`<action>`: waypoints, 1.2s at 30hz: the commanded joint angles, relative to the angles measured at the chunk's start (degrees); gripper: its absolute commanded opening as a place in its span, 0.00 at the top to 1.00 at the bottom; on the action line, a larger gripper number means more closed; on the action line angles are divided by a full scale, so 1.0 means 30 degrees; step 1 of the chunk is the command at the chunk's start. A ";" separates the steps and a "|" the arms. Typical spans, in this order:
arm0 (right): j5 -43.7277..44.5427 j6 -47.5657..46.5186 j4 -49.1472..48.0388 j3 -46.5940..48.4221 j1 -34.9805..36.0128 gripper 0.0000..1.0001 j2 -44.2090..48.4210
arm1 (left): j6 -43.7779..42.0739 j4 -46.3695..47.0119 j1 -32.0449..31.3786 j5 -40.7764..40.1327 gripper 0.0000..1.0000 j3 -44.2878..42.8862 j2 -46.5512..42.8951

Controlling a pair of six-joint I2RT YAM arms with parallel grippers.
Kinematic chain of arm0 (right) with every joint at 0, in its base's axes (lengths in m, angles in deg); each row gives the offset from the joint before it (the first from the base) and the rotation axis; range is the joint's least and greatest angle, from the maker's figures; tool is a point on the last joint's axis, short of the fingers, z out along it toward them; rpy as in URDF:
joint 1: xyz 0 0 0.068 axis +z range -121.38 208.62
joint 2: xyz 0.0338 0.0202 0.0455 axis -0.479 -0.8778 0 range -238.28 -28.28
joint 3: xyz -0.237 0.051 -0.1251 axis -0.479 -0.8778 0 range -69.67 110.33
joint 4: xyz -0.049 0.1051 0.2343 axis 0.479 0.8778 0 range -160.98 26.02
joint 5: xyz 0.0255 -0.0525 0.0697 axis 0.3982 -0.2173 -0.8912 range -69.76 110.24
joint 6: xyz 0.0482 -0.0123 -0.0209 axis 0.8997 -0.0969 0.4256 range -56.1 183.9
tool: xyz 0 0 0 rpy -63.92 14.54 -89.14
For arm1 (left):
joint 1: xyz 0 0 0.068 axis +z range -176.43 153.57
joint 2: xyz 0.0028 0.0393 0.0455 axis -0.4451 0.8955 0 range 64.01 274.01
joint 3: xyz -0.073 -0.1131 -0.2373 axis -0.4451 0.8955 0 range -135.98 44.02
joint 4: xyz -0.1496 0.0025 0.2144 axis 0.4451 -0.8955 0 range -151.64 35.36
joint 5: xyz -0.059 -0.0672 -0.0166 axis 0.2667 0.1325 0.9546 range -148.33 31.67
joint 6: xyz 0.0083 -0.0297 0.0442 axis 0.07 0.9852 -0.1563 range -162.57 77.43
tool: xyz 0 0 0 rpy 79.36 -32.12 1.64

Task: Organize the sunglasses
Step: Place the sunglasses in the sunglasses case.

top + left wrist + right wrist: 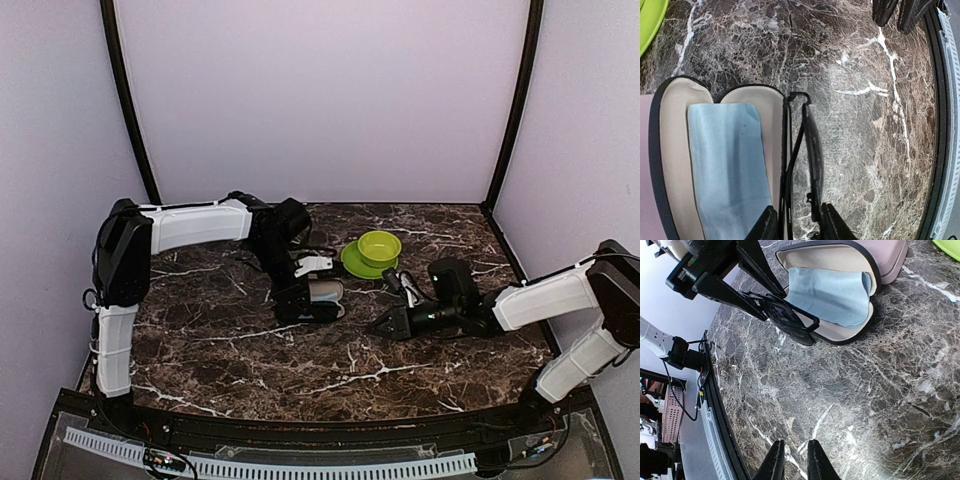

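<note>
The black wire-frame sunglasses [812,150] are folded and pinched near one end by my left gripper [798,210], which is shut on them. They hang just outside the right rim of the open black case [670,150], which holds a blue cloth [725,160]. The right wrist view shows the same sunglasses [787,320] held off the table beside the case [867,265]. My right gripper [792,447] hovers low over bare marble with its fingers slightly apart and nothing between them. From above, my left gripper [300,298] is at the case and my right gripper [385,325] is to its right.
A pink case [885,255] lies against the far side of the black case. A green bowl [380,247] on a green plate [352,262] stands behind them. A dark part of my right arm shows beside the plate. The table's front edge [725,440] runs near my right gripper.
</note>
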State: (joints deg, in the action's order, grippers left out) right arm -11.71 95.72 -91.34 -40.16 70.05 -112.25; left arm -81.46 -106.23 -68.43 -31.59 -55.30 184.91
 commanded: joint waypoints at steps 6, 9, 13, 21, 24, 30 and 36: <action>-0.0603 0.0537 -0.1738 -0.0311 -0.0175 0.83 -0.0378 | -0.0868 -0.0348 0.0460 0.1010 0.69 -0.0803 0.0015; -0.0762 0.0692 -0.1974 -0.0351 -0.0158 0.83 -0.0586 | -0.0952 -0.0309 0.0488 0.1190 0.69 -0.0886 0.0177; -0.1036 0.0819 -0.2251 -0.0323 -0.0158 0.83 -0.0970 | -0.1173 -0.0364 0.0593 0.1207 0.69 -0.1509 0.0697; -0.1089 0.0707 -0.1901 -0.0332 -0.0180 0.83 -0.0786 | -0.1548 -0.0946 0.0753 0.1019 0.68 -0.2527 0.1819; -0.1100 0.0705 -0.1884 -0.0368 -0.0163 0.83 -0.0782 | -0.1638 -0.1136 0.0921 0.1109 0.68 -0.2750 0.1985; -0.1130 0.0762 -0.1936 -0.0297 -0.0163 0.83 -0.0840 | -0.1700 -0.1327 0.1021 0.1260 0.68 -0.3009 0.2270; -0.1119 0.0692 -0.1915 -0.0353 -0.0165 0.83 -0.0955 | -0.1689 -0.1553 0.1024 0.1457 0.68 -0.3181 0.2503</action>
State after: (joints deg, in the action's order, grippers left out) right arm -14.50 97.66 -95.28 -40.68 69.81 -114.87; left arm -85.46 -108.40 -65.54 -28.96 -63.04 192.12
